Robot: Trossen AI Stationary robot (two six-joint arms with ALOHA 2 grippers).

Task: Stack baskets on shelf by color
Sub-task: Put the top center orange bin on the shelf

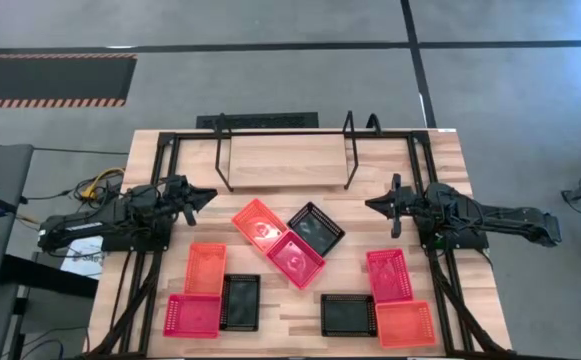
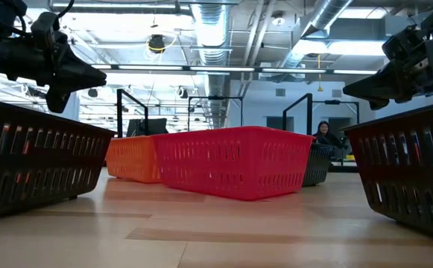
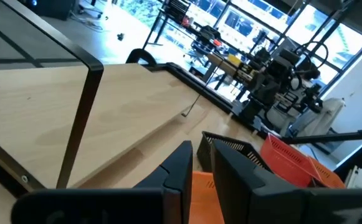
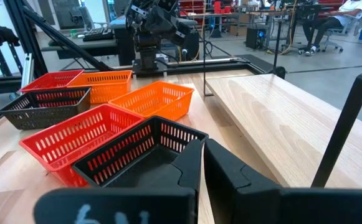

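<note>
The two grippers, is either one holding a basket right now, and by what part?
Nothing is held. The left gripper and right gripper both hang shut above the table, clear of every basket.

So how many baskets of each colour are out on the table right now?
Pinkish-red baskets: 3
Orange baskets: 3
Black baskets: 3
Total: 9

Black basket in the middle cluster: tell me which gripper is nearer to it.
Right. The right gripper hovers just off the black basket's right side; the left gripper sits farther away, beyond the orange basket.
</note>
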